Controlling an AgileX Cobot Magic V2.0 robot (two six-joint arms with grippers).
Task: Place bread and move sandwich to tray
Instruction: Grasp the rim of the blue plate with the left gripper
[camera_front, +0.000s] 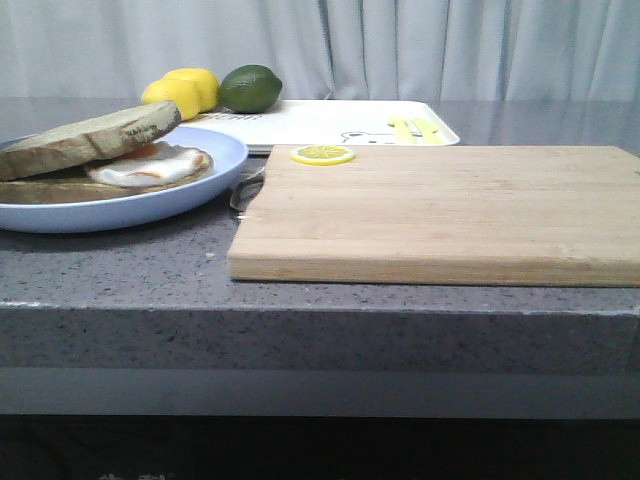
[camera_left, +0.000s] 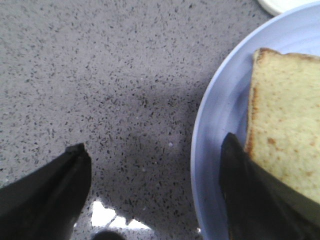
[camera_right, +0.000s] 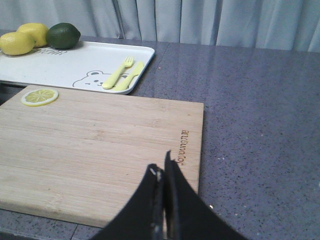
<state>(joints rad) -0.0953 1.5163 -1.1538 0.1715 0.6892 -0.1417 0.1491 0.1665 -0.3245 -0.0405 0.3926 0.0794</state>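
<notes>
On grey counter, left to right: sandwich, cutting board, tray behind.

Leftmost, sandwich (camera_front: 105, 155) on blue plate (camera_front: 190, 200), bread (camera_front: 85, 138) tilted over egg; left gripper (camera_left: 155, 195) spread wide beside plate rim. Rightward, cutting board (camera_front: 440, 210) with lemon slice (camera_front: 322, 155); tray (camera_front: 330, 122) behind; right gripper (camera_right: 162, 177) pinched closed, empty, above board.

In the front view the plate (camera_front: 150, 205) runs off the left edge, and the top slice of bread (camera_front: 90, 137) hides only part of the egg (camera_front: 150, 165) beneath it. The cutting board (camera_front: 440, 210) is cut off at the right edge and covers the near rim of the tray (camera_front: 330, 122). In the left wrist view the plate and bread leave the frame at right, and the far fingertip (camera_left: 240, 170) overlaps the bread's corner.
</notes>
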